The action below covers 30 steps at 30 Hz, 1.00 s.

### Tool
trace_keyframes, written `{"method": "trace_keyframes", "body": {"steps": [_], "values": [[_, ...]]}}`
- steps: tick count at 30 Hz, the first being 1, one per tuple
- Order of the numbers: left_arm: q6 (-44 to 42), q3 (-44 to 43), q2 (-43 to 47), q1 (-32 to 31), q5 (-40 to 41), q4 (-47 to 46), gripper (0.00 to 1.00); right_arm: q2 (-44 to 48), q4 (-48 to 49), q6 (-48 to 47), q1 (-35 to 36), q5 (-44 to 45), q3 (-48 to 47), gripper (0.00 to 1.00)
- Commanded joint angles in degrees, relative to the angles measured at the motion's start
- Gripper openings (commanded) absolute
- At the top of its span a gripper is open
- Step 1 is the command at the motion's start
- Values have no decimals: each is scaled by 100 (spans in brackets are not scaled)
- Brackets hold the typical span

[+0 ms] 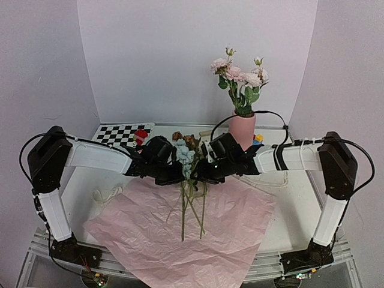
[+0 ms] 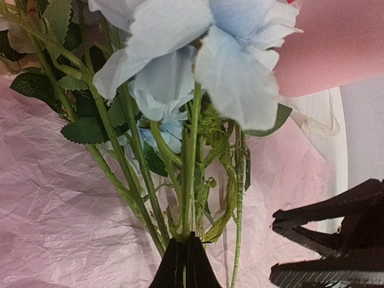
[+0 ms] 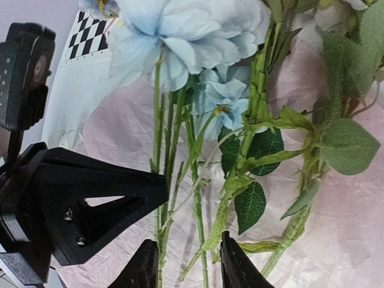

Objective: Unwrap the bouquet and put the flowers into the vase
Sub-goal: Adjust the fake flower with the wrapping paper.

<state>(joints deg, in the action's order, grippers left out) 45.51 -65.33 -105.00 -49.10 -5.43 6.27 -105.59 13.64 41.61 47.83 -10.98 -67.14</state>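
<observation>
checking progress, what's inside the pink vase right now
Pale pink flowers with green leaves stand in the vase. Its opaque wall hides their lower stems and anything else inside.

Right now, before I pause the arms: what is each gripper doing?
Left gripper: closed on the flower stems.
Right gripper: open, with stems loose in the gap.

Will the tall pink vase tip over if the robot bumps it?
Maybe. The vase is tall and narrow, so a push near its top could tip it. The pink flowers standing high above its mouth probably make it a bit top-heavy too.
</observation>
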Motion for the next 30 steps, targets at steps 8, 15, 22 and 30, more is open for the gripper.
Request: {"method": "trace_keyframes", "body": {"steps": [8,15,22,30], "values": [[67,-473,-245,23,-471,-347,0,-600,402,189,82,318,72,37],[177,-513,-307,23,-635,-347,0,-813,441,155,81,400,-64,32],[229,-404,-227,24,-595,-345,0,-1238,551,204,78,327,-380,30],[256,20,63,23,-521,-320,0,-902,579,171,75,913,-181,4]]}}
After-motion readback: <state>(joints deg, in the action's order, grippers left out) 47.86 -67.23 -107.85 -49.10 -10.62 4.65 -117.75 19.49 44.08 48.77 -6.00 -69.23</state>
